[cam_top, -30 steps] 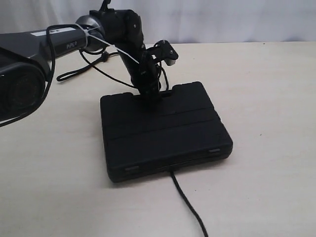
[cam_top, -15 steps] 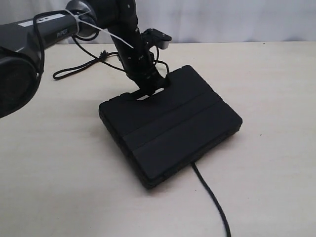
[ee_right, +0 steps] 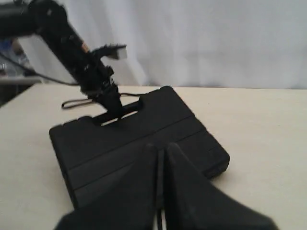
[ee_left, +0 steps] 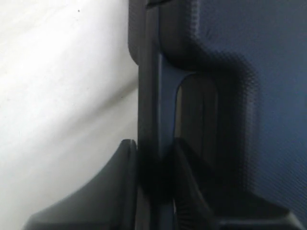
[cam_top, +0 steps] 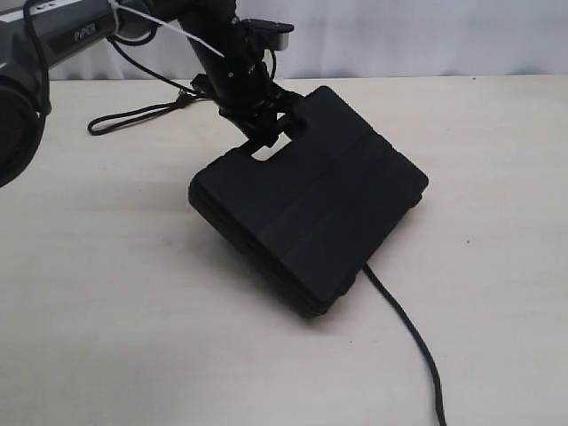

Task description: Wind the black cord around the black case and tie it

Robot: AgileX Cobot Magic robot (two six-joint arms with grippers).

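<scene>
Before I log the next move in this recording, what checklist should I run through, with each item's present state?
1. Left gripper clamped on the black case at its handle slot: ok.
2. Black cord comes out from under the case's near edge: ok.
3. Cord crossing the case's top: not ok, none there.
4. Right gripper holding the cord: not ok, shut on nothing.
5. Case lying flat on the table: not ok, handle end raised.
</scene>
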